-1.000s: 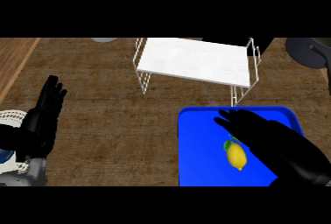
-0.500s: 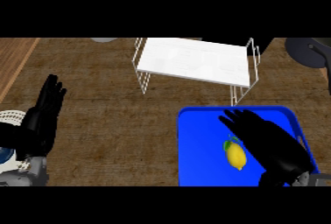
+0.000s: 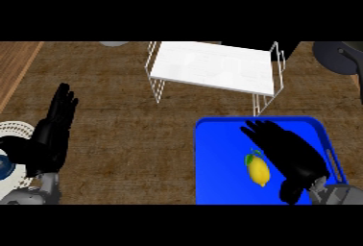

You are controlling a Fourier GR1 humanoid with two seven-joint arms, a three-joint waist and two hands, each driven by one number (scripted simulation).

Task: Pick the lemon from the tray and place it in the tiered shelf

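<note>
The lemon (image 3: 259, 170) lies in the blue tray (image 3: 216, 158), at five o'clock from the tiered shelf (image 3: 212, 67) on the bench. It looks small, light and stiff, smooth enough to roll; best taken across its fat middle. The right hand (image 3: 287, 151) hangs just beside it at three o'clock, fingers spread and straight, holding nothing. The left hand (image 3: 53, 132) rests open at nine o'clock

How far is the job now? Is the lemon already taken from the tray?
Nothing is finished yet. The lemon lies on the blue tray, not lifted. In hand: the right hand is over the tray, fingers straight, just beside the lemon. Left to do: grasp it, lift it and set it in the white tiered shelf. The left hand rests open at the left.
</note>
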